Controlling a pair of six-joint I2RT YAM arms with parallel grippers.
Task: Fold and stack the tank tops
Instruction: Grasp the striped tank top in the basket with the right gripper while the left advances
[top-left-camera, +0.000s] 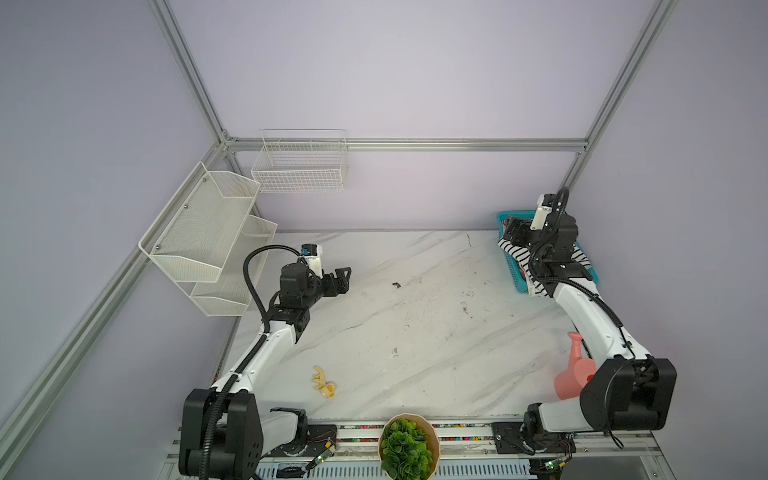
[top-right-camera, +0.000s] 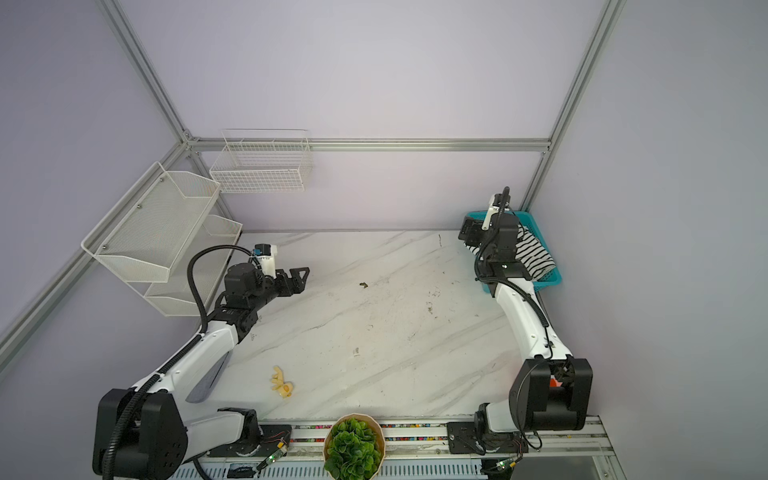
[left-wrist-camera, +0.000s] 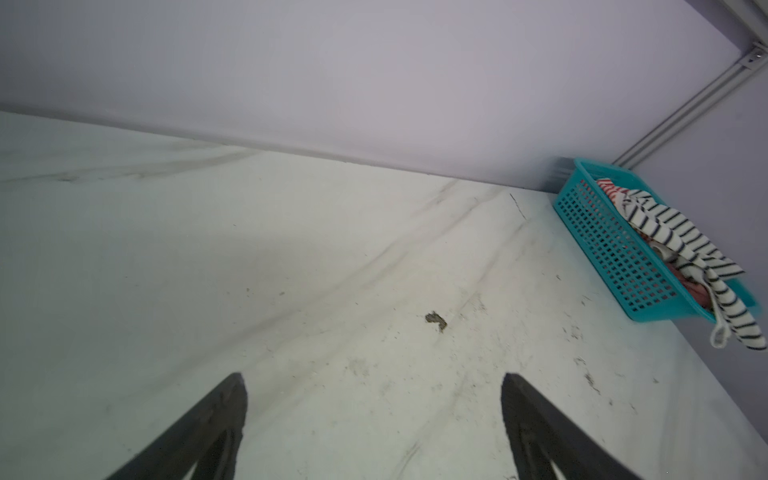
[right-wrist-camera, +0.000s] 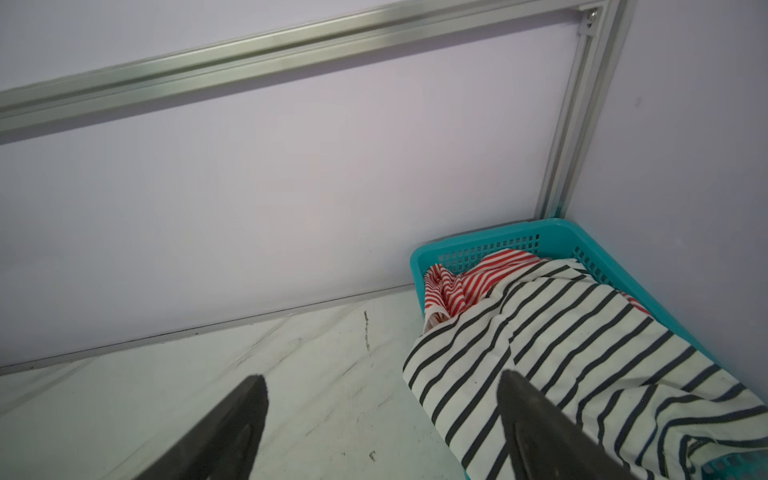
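Observation:
The black-and-white striped tank top (right-wrist-camera: 582, 340) lies heaped in a teal basket (right-wrist-camera: 478, 243) at the table's far right corner and spills over the basket's rim. It shows in both top views (top-left-camera: 513, 251) (top-right-camera: 536, 249). Under it, at the basket's far end, the red-and-white striped tank top (right-wrist-camera: 478, 278) peeks out. My right gripper (right-wrist-camera: 382, 376) hangs open high above the basket's table-side edge, one finger over the black-and-white top and nothing between the jaws. My left gripper (top-left-camera: 343, 276) is open and empty over bare table at the left, facing the basket (left-wrist-camera: 602, 237).
A banana peel (top-left-camera: 324, 384) lies near the front left. A pink watering can (top-left-camera: 575, 374) stands by the right arm's base. A potted plant (top-left-camera: 407, 449) sits at the front edge. White mesh shelves (top-left-camera: 208, 237) and a wire basket (top-left-camera: 299, 166) hang on the walls.

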